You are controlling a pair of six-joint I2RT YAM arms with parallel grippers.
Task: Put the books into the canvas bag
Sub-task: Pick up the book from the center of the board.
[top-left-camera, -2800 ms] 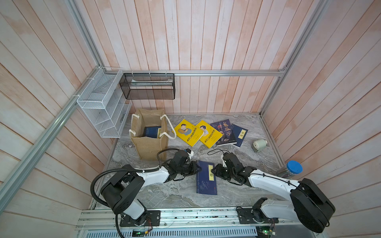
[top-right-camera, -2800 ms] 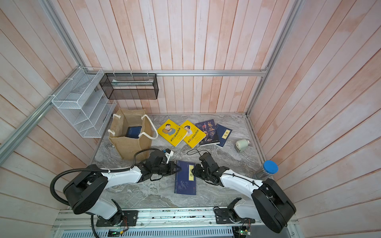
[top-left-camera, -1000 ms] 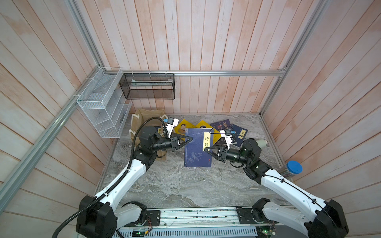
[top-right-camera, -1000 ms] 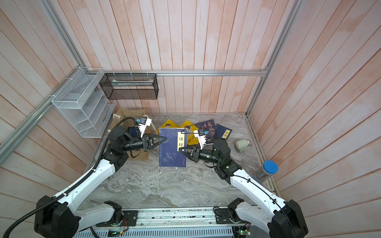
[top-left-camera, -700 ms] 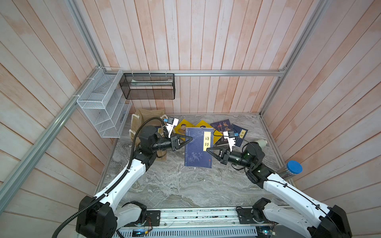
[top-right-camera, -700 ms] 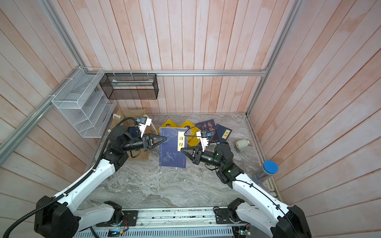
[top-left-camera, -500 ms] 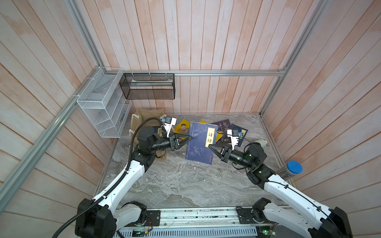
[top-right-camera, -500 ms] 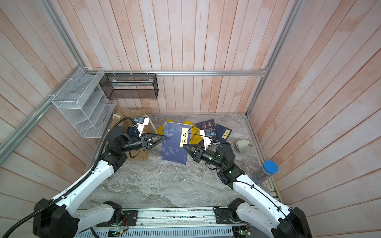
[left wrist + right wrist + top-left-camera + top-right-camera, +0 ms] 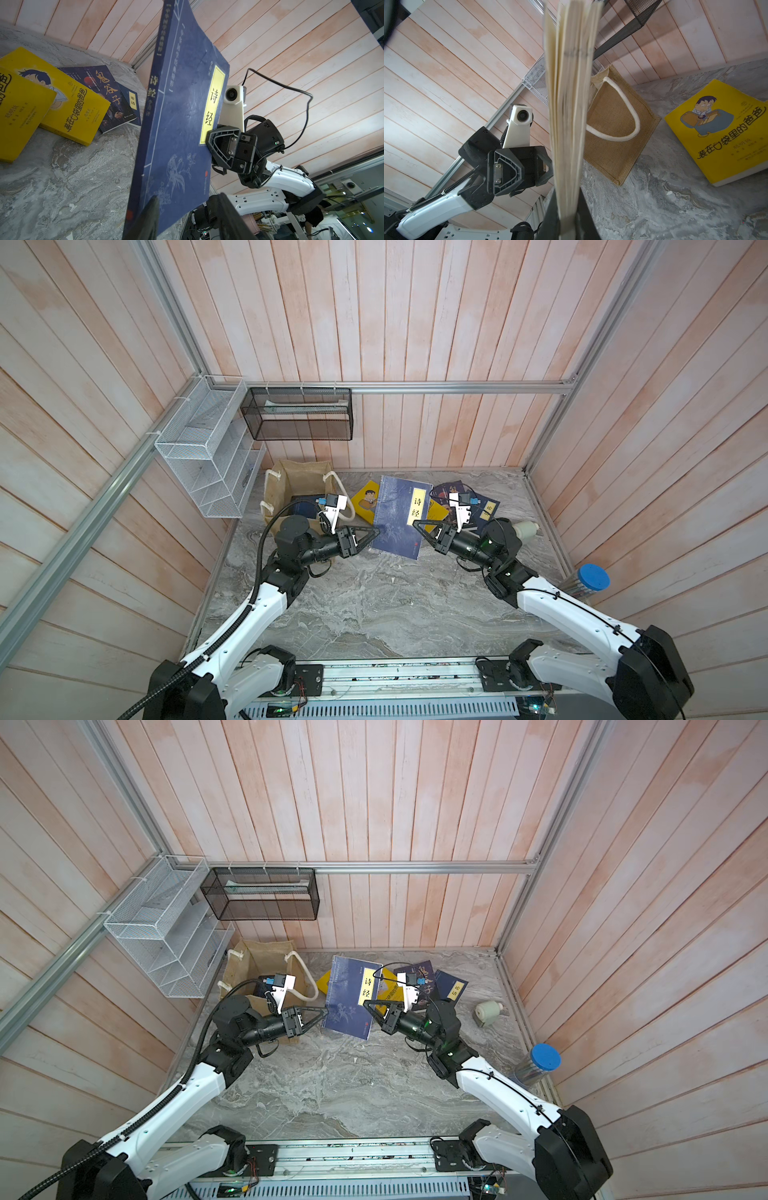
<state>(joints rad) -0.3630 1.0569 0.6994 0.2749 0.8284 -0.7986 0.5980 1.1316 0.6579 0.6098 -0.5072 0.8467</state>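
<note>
Since a second ago the left gripper (image 9: 374, 531) has let go of the navy book (image 9: 397, 516), and the book has swung so that its far end leans toward the back wall. The left jaws now stand apart at the book's spine edge. In the left wrist view its fingers (image 9: 149, 218) sit either side of the lower corner; whether they still touch the cover cannot be told.

The right gripper (image 9: 415, 524) is clenched on the opposite, page-edge side, just below the yellow title label. The right wrist view shows the fanned pages pinched between its jaws. The book hangs clear of the marble tabletop (image 9: 374, 605), carried by the right arm alone.

The canvas bag (image 9: 286, 485) stands upright in the back left corner, near the held book but apart from it, with a dark book (image 9: 305, 506) already inside. Two yellow cartoon books (image 9: 365, 502) lie flat just beyond the held one, partly hidden by it. A dark portrait book (image 9: 446, 491) and a small navy book (image 9: 490, 506) lie further right.
</note>
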